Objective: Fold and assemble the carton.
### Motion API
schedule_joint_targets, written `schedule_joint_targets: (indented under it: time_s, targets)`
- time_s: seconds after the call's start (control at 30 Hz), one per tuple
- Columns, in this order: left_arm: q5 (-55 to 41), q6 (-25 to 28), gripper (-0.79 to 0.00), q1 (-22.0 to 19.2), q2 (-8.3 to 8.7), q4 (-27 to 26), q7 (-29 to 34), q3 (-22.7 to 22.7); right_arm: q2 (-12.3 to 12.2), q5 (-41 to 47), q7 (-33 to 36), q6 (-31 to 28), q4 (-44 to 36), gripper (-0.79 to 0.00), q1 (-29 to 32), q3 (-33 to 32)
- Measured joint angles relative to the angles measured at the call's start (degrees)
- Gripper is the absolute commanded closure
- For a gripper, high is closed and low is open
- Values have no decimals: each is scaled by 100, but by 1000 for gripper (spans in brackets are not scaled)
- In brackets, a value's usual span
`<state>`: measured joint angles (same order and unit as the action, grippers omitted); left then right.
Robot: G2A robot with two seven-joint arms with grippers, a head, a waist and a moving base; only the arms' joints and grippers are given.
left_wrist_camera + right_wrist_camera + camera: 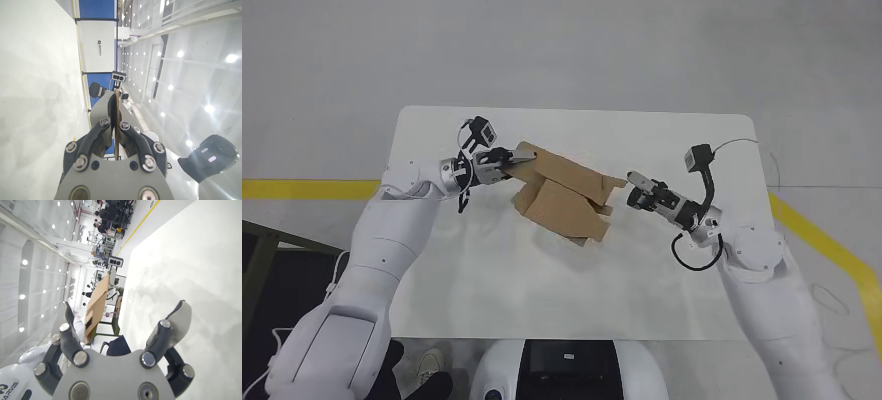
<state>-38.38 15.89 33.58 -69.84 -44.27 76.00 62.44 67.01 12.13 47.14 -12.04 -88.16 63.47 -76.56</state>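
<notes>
**Top view.** Brown carton, partly folded, slanted over the middle of the white table, running from far left to near right. Left gripper at its far-left corner, closed on the cardboard there. Right gripper just beside the carton's right end, next to a small flap; too small here to tell touching from apart. Panels overlapping, count unclear. Hard to judge whether the underside rests on the table or hangs above it.

**Left wrist view.** 2 fingers pressed together on a thin cardboard edge. Carton seen end-on as 1 narrow corrugated strip running between the pads and back toward the gripper body. Everything else of the carton hidden behind the fingers. Beyond the tips, the small wrist camera of the other arm, clear above the end of the cardboard edge.

**Right wrist view.** 2 fingers spread wide apart, nothing between the pads. Carton ahead and tilted, seen almost edge-on and narrowing toward the far end. Lies much nearer 1 finger than the other. Nearest corner close by the base of that finger; contact there cannot be told. A dark slot visible near that corner. Far end of the carton covering part of the left arm's gripper. Table stretching away alongside, its far edge in sight.
</notes>
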Motion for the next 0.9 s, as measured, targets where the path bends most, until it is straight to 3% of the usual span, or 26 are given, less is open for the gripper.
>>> schedule_joint_targets:
  time_s: [0.37, 0.53, 0.9]
  targets:
    - [131, 150, 0, -224, -113, 107, 1075, -368, 52, 1156, 1175, -285, 456, -785, -418, 387]
    - [195, 211, 0, -268, -122, 84, 1028, -403, 59, 1429, 1691, -328, 686, -785, -600, 514]
    - [204, 149, 0, -197, -119, -28, 953, -406, 58, 1402, 1673, -322, 688, -785, -601, 518]
